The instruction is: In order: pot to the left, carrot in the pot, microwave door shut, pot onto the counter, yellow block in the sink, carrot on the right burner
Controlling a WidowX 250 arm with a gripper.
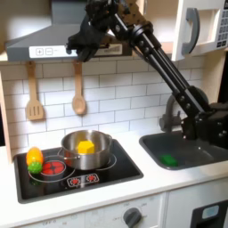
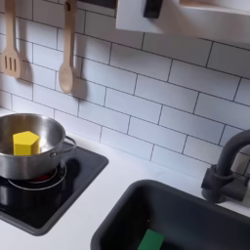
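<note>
The steel pot (image 1: 86, 151) (image 2: 21, 156) sits on the black cooktop's right burner in the first exterior view. The yellow block (image 1: 84, 145) (image 2: 24, 143) lies inside it. The carrot (image 1: 34, 160) lies on the left burner, apart from the pot. My gripper (image 1: 78, 42) hangs high up by the range hood, well above the pot, with nothing seen in it; its dark jaws blur together. The microwave door (image 1: 191, 30), white with a grey bar handle, stands swung outward at the upper right. The dark sink (image 1: 198, 141) (image 2: 186, 210) lies right of the cooktop, set in the cream counter (image 1: 134, 189) (image 2: 112, 181).
A flat green piece (image 1: 167, 160) (image 2: 148, 240) lies in the sink. The dark faucet (image 1: 169, 111) (image 2: 227, 166) rises behind the basin. A wooden spatula (image 1: 34, 93) (image 2: 10, 44) and spoon (image 1: 78, 89) (image 2: 66, 54) hang on the tiled wall. The arm (image 1: 165, 76) slants down to its base at the right.
</note>
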